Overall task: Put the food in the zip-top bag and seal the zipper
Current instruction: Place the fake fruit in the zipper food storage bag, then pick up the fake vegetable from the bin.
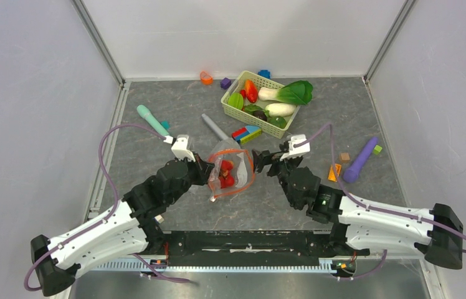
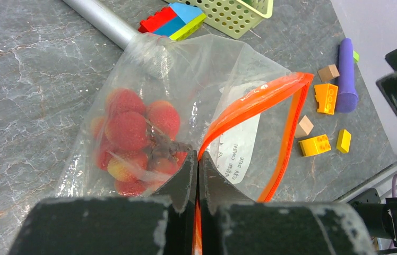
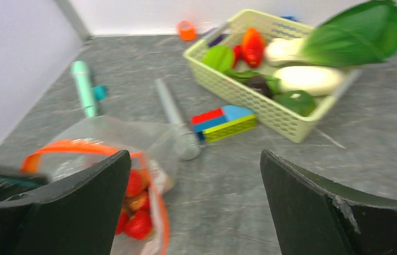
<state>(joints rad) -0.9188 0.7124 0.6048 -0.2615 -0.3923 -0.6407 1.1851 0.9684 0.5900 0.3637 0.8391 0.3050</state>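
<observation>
Clear floppy plastic zip-top bag (image 2: pixel 186 69) lies mid-table between our two grippers, mouth gaping; red berries (image 2: pixel 132 133), bumpy-skinned, bunched inside. Orange-red zipper (image 2: pixel 260 101) bows open in loop. Our left gripper (image 2: pixel 197 175) pinched tight on zipper strip, fingers pressed together. Our right gripper (image 3: pixel 195 159) spread wide, holding nothing, near bag mouth. Farther back we see pale green lattice basket (image 1: pixel 249 118) with bok choy (image 1: pixel 296 92), white radish (image 1: pixel 280 109), orange-red, green, dark pieces. Grey stick tool (image 2: pixel 101 16) touching bag's far side; stacked blocks (image 2: pixel 172 21) just beside
</observation>
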